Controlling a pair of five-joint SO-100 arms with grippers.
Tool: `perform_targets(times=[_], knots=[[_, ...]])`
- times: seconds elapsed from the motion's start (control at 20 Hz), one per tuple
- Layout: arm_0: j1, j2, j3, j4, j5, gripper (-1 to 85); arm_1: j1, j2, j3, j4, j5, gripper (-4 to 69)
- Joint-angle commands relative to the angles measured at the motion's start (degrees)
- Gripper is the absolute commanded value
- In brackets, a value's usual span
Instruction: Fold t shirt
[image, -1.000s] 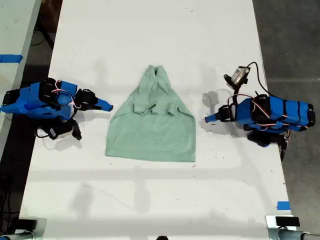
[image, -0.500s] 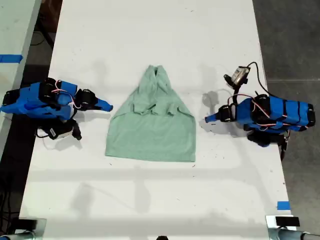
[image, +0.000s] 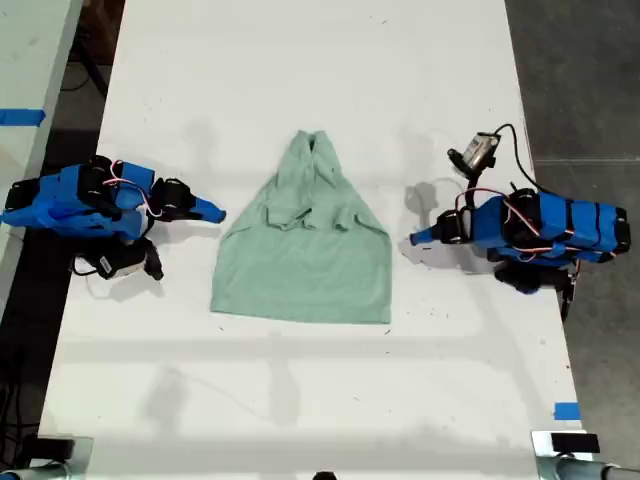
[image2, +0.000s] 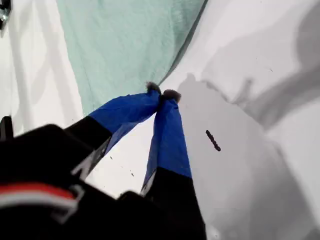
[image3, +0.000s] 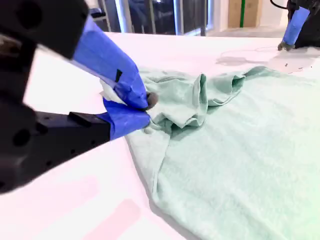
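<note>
**Exterior view.** One t shirt (image: 305, 255) lies in the middle of the white desk (image: 300, 80). Its hem is on the near side, and its upper part is gathered into a narrow point toward the far side. A bunched ridge of cloth crosses its middle. Two blue arms lie low on the desk, one on each side of the shirt. My second pincer (image: 220, 213) comes in from the exterior view's left, its tip near the shirt's slanted edge with bare desk between them. My first pincer (image: 413, 239) comes in from the exterior view's right, just beside the shirt's right edge and apart from it. At this size neither pincer's jaws can be made out. There are two pieces of blue tape: one (image: 566, 411) on the desk's near right, and one (image: 20, 117) on a neighbouring surface that is cut off at the left.

**First wrist view.** My first pincer (image2: 161, 93) has its two blue fingers pressed together at the tips, with nothing between them. The t shirt (image2: 125, 45) shows only as a flat panel, cut off. One small dark mark (image2: 212, 140) sits on the desk (image2: 260, 150).

**Second wrist view.** My second pincer (image3: 147, 109) has its tips together, right at the bunched fold of the t shirt (image3: 240, 150). Whether they touch the cloth is unclear from here. The other arm's first pincer (image3: 286, 46) shows beyond the shirt.
</note>
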Motion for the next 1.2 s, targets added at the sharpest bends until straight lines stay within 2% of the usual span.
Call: perform_targets(times=[0.0,0.25,0.75,1.15], knots=[[-0.8,0.4,0.3,0.6,-1.8,-0.1,-0.3,1.1,2.8,-0.4,0.6,1.5],[0.8,0.4,0.4,1.7,-4.9,-0.1,0.5,1.1,3.0,-0.1,2.0,1.5],[-3.3,0.4,0.2,2.5,-4.7,-0.1,1.9,1.1,3.0,0.8,2.1,1.5],[-1.5,0.4,1.0,2.7,-6.2,-0.1,2.3,1.1,3.2,1.3,4.3,1.5]])
